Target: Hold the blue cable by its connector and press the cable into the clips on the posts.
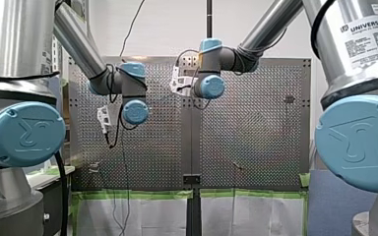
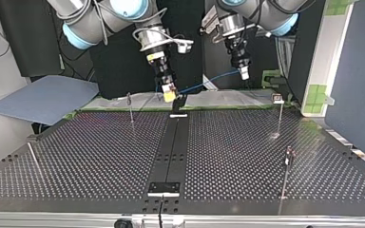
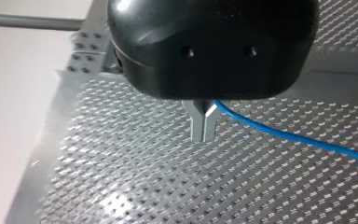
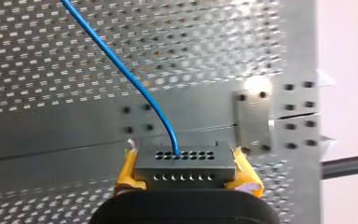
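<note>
Blue cable (image 4: 135, 81) hangs strung between both grippers, over the far edge of the perforated table (image 2: 100, 156) in the top view. My right gripper (image 4: 186, 169) pinches its grey connector (image 4: 184, 161) between yellow pads (image 4: 128, 170). My left gripper (image 3: 204, 127) has its metal fingers (image 3: 198, 123) pressed together on the cable. Thin posts (image 2: 279, 116) stand nearer.

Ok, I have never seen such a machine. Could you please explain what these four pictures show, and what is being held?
These are two robot arms at a perforated table. The front view looks from behind them: my left arm at its left, my right arm at its right. The top view faces them, so sides are crossed. The other two come from wrist cameras. Thin posts stand on the table. My right gripper, with yellow pads, holds a grey connector; the blue cable runs from it to my left gripper, whose metal fingers are closed on it. No post holds the cable yet.
</note>
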Available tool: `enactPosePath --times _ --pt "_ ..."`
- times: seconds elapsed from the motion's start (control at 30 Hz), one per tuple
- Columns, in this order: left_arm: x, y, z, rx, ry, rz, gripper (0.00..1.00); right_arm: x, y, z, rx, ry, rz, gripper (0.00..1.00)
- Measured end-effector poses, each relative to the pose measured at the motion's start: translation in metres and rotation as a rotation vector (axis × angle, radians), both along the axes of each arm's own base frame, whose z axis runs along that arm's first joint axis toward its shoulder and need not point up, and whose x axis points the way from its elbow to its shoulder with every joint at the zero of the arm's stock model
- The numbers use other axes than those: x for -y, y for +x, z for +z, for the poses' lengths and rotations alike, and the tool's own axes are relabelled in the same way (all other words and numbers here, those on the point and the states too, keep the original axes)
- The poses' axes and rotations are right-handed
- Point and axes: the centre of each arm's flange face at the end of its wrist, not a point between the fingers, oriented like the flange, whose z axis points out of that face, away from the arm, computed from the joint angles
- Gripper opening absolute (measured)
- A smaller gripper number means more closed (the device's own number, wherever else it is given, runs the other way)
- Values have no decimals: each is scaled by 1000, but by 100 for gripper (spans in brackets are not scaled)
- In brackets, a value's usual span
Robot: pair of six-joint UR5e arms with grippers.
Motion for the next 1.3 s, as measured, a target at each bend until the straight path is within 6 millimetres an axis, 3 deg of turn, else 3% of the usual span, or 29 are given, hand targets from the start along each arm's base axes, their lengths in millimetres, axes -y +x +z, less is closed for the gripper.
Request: enactPosePath --times 0.23,0.33,0.47,0.73,0.93,1.3 --pt "-3 15 48 59 -38 39 0 2 -1 60 50 -39 6 0" --pt "-6 20 69 84 -50 53 0 5 1 73 67 -45 14 0" --pt "-11 26 95 115 -63 69 0 11 5 73 70 -40 25 0" --pt "-24 35 152 185 -97 94 0 24 18 43 36 -7 43 0" --pt "-38 43 187 226 -101 97 0 28 25 37 31 -4 52 0" --pt "-62 68 195 180 -51 99 0 25 42 68 56 -33 83 0"
